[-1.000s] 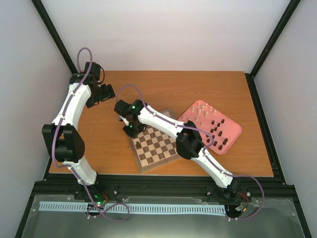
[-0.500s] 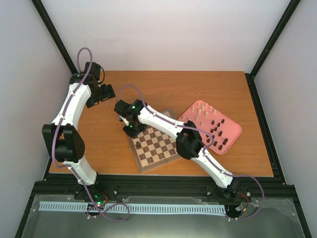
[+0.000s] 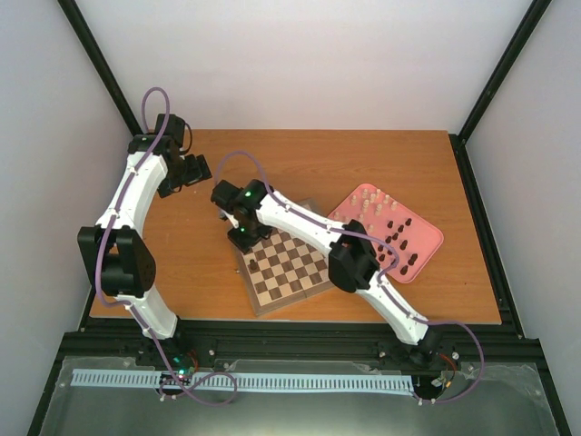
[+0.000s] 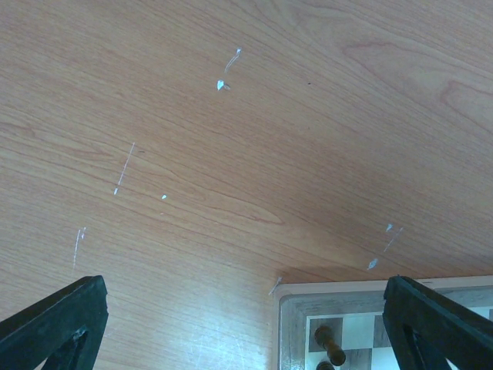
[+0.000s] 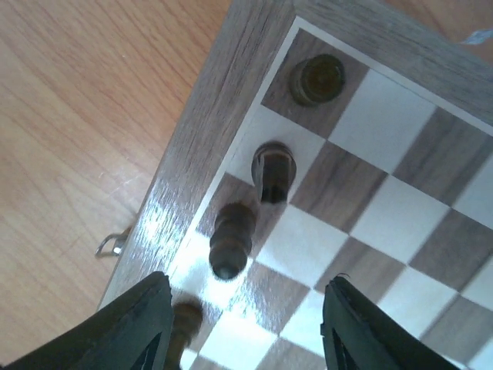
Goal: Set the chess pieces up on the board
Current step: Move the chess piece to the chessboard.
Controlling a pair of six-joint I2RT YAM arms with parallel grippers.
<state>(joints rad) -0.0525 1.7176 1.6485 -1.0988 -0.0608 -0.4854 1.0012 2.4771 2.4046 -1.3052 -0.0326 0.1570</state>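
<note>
Right gripper (image 5: 246,293) fingers apart, gripping nothing; dark piece (image 5: 185,317) upright just beside one finger, on board (image 5: 231,69) edge. Left gripper (image 4: 245,289) wide. Tray (image 3: 432,242) pieces (image 3: 399,238) lie nearer right arm (image 3: 300,222).

Dark chess pieces (image 5: 231,239) stand upright on the board (image 5: 223,100).

From high behind the arm bases, you look down on the whole table (image 3: 363,154). Your left wrist camera faces bare wood close up, the board's (image 4: 286,324) corner between the left fingers (image 4: 54,324). Your right wrist camera hangs closer over that board's edge, dark pieces (image 5: 231,239) just ahead of the right fingers (image 5: 131,331). All views share the board.
</note>
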